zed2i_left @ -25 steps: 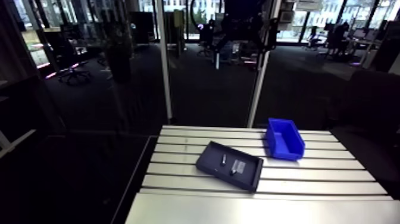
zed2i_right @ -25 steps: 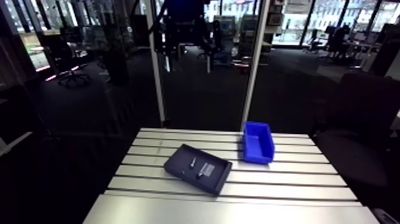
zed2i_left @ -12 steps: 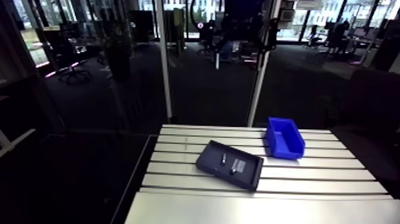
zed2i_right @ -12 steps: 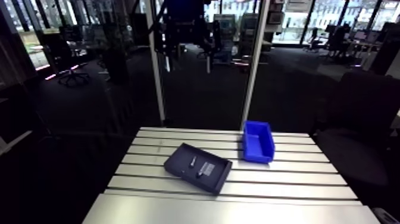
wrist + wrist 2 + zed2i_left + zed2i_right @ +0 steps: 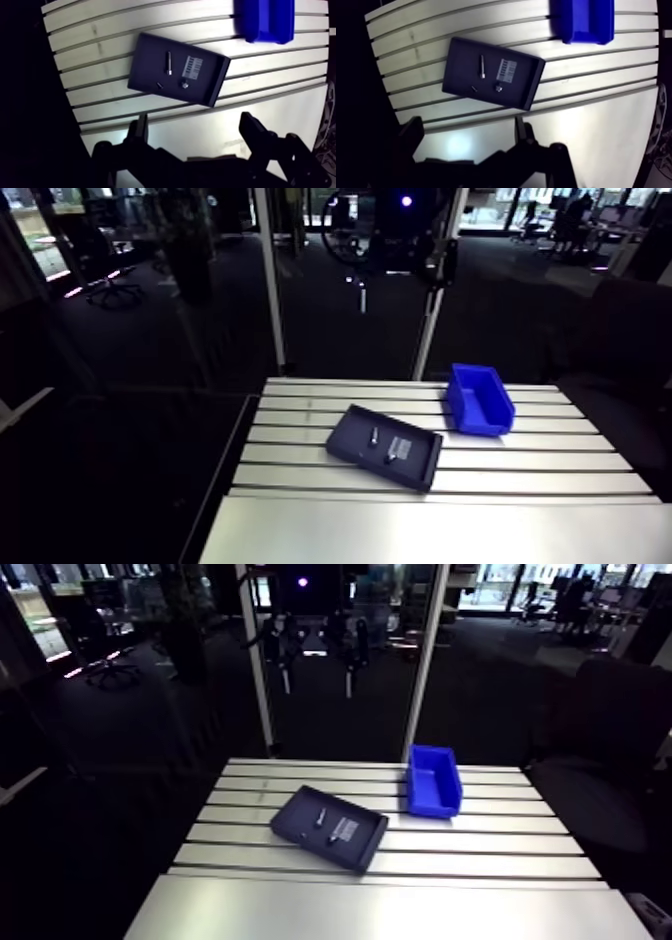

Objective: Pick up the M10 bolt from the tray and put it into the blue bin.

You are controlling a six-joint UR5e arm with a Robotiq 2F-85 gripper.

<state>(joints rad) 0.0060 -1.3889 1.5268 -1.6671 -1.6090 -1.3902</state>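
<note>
While the gripper (image 5: 194, 127) is hanging high over the table (image 5: 280, 100), its two fingers (image 5: 137, 132) are standing wide apart and are holding nothing, so the jaws are plainly open. Ahead of the fingers, roughly in line with the gap between them, the tray (image 5: 145, 60) is lying flat on the slotted top, turned askew to the slots. The bolt (image 5: 169, 63) is lying on the tray's floor, with its shaft pointing roughly away from the gripper. Just beside the bolt, on the side toward the bin (image 5: 265, 37), a pale label (image 5: 193, 66) is showing on the tray floor. Two smaller parts are lying in the tray, nearer the gripper than the bolt: a short stub (image 5: 159, 85) and a round piece (image 5: 185, 85). They are lying apart from each other and from the bolt, and they are too small to tell what they are. Farther ahead than the tray and off to one side, past the line of one finger, the bin is standing on the table with its open top up. Bin and tray are sitting near each other but not touching, with a strip of bare table between them. In the arm view the gripper is hanging dark and well above both.
</note>
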